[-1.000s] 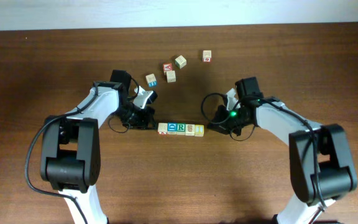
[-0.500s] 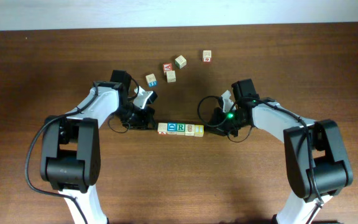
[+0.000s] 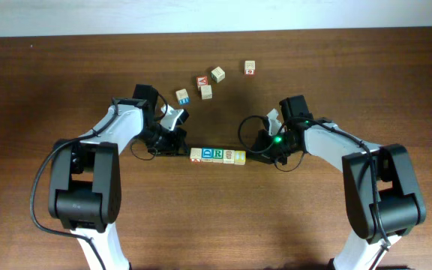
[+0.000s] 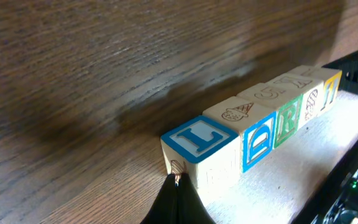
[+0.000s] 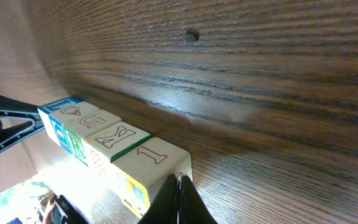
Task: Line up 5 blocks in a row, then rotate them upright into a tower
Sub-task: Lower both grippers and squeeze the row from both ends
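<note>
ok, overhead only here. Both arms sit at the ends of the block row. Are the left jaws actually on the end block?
Observer: Yes. Left wrist view shows the shut left jaws tip-first against the end face of the left end block, near one edge.
Operator: Right end?
Observer: Same there: the shut right jaws touch the end face of the yellow-faced block.
Operator: Any faces I can't read?
Observer: Side faces: a blue L on the left end block, an outlined 1 on the yellow-faced block.
</note>
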### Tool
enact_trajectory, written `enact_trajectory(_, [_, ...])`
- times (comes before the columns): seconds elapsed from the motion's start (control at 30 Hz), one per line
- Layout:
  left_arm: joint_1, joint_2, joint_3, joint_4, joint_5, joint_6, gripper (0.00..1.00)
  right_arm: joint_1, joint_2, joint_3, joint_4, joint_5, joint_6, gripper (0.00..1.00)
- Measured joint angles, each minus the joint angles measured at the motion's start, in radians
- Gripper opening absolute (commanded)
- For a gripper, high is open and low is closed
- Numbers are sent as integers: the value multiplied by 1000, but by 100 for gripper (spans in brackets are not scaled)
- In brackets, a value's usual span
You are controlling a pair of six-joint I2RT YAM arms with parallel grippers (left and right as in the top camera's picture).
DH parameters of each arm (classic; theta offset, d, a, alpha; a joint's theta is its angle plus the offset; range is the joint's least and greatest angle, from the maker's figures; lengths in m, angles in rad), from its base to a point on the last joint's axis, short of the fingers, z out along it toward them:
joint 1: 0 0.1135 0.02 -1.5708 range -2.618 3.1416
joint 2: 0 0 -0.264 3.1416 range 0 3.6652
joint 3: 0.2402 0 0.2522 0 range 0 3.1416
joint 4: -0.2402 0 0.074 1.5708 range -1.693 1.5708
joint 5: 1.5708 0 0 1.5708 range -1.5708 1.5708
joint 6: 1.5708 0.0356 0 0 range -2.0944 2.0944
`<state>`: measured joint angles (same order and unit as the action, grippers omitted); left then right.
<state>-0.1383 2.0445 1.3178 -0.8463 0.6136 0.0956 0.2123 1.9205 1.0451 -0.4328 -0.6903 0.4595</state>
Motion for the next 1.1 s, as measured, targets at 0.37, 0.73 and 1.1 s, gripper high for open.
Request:
enact_trajectory(0.37, [-24, 0, 0, 14, -42, -55, 0, 0, 0, 0, -2, 4, 0, 4])
enact_trajectory(0.73, [-26, 0, 0, 18, -47, -82, 0, 0, 0, 0, -3, 5, 0, 4])
enact_trajectory(1.1, [-26, 0, 0, 21, -46, -90, 0, 0, 2, 0, 5, 7, -24, 4])
